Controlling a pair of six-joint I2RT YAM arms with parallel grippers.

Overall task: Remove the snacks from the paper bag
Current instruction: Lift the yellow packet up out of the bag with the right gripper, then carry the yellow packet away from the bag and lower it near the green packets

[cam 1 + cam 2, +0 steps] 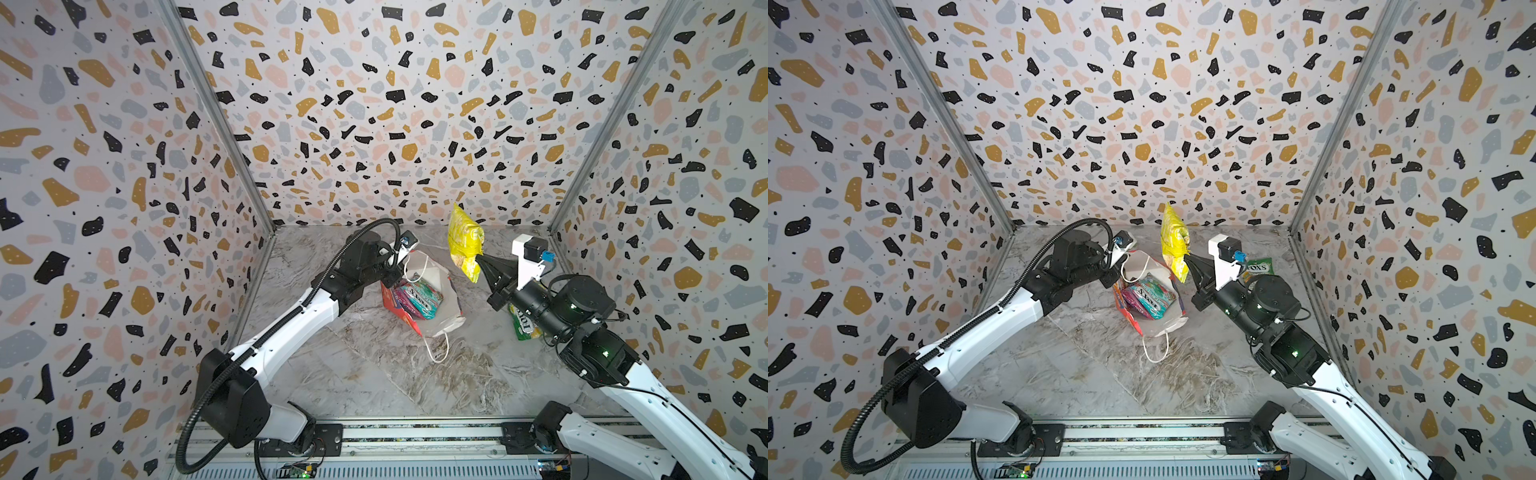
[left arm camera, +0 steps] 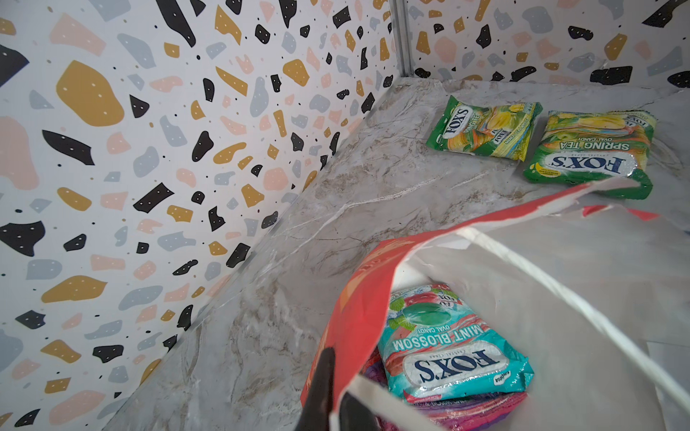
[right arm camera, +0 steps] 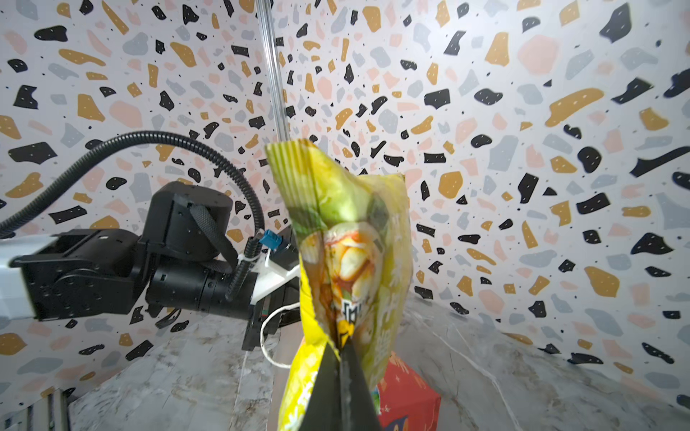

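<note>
1. Nearest the camera, the marbled worktop (image 1: pixel 374 374) lies bare but for a white cord handle (image 1: pixel 440 349) trailing from the paper bag (image 1: pixel 449 307).
2. The left gripper (image 2: pixel 336 406) is clamped on the bag's red rim, one finger outside the wall and one inside. This hold appears meant to steady the bag and keep its mouth wide for the other arm.
3. Just below that gripper, inside the bag's white lining, a teal packet (image 2: pixel 448 347) marked "Mint Blossom" rests on top of a purple packet (image 2: pixel 466 410). Whether more lie beneath cannot be told.
4. Across the bag mouth from the left gripper, the right gripper (image 3: pixel 341 358) is pinched shut on the lower edge of a yellow packet (image 3: pixel 347 242). It holds the packet upright in the air, clear of the rim, probably on its way to be set down.
5. Beyond the bag, on the right gripper's side, two green packets (image 2: pixel 481 128) (image 2: pixel 593 153) lie flat on the worktop just beside each other. With one packet in the air and at least two inside, the task looks about half done.
</note>
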